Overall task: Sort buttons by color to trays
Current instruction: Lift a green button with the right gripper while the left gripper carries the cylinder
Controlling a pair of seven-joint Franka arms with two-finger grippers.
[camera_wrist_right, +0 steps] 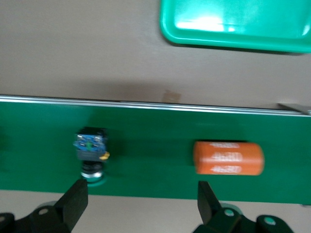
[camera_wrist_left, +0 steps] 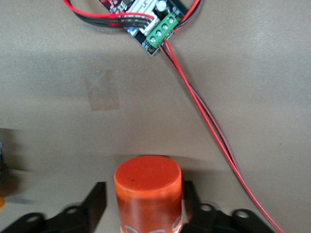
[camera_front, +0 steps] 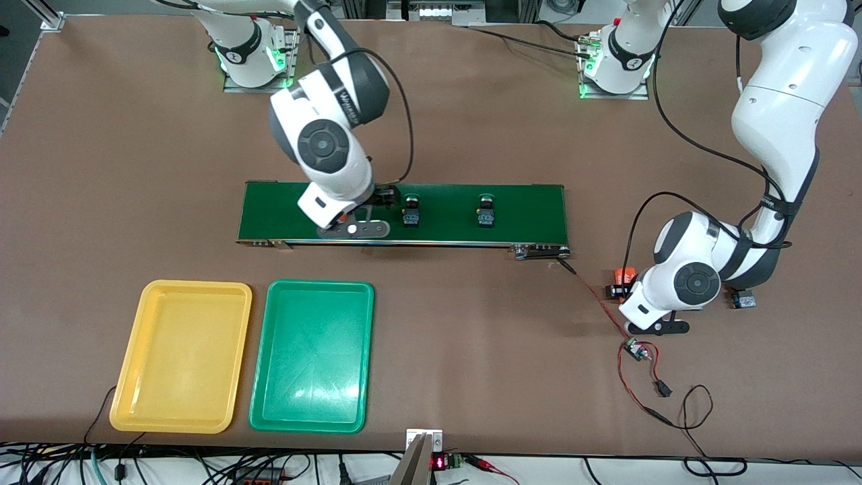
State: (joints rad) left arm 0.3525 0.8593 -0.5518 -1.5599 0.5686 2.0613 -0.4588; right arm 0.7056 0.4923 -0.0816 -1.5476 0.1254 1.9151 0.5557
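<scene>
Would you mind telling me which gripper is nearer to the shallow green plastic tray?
The right. The right gripper hangs over the dark-green conveyor belt, just up the table from the shallow green plastic tray. The left gripper is low at the left arm's end, around an orange cylinder.

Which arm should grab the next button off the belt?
Probably the right. The right gripper hangs open over the belt, a button close by its fingers. The left gripper is off the belt at the left arm's end of the table, around an orange cylinder.
</scene>
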